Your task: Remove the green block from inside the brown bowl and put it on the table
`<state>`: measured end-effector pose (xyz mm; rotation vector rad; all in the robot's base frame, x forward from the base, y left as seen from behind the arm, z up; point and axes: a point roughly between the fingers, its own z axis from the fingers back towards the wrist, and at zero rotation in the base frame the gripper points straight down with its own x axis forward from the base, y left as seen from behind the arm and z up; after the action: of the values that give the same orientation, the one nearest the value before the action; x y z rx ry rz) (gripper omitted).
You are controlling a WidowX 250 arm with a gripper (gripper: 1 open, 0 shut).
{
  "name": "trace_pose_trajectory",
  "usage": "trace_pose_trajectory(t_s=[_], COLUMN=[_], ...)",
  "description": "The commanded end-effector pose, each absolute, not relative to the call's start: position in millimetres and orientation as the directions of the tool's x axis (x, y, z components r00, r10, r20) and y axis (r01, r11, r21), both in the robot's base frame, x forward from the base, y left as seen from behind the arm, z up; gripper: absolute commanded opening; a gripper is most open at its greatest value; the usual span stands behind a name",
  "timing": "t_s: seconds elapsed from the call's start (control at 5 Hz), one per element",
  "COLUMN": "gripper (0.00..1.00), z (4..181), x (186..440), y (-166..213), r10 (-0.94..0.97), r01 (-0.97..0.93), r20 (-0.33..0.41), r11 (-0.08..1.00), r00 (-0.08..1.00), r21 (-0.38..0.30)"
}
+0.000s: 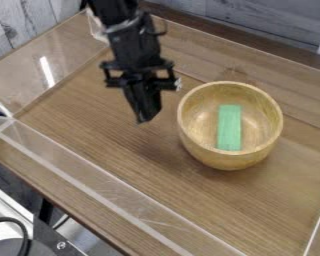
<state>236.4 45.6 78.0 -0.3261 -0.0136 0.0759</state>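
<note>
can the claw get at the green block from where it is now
Probably yes: the green block lies in the open-topped brown bowl with nothing over it, though the claw would likely have to clear the rim first.

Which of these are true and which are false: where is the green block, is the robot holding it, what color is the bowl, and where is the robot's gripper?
1. The green block is inside the bowl. True.
2. The gripper is holding the green block. False: the block lies in the bowl, apart from the gripper.
3. The bowl is blue. False: it is light tan.
4. The gripper is outside the bowl, over the table. True.
5. The green block is round like a ball. False: it is a long, straight-sided bar.
</note>
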Motion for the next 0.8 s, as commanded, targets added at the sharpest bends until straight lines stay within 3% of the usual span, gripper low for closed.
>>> trace_pose_trajectory(t_s=[0.0,0.2,0.6], gripper=[0.0,0.0,0.0], z=[67.3,46.0,44.0], x=[237.0,237.5,247.7], y=[46.5,41.0,52.2], r10=[0.041,0.009,-0.008], r01=[-0.022,0.011,0.029], r20=[0.059,0.071,0.069], r11=[0.956,0.96,0.951], r00=[0.997,0.997,0.998], r21=[-0.291,-0.28,-0.307])
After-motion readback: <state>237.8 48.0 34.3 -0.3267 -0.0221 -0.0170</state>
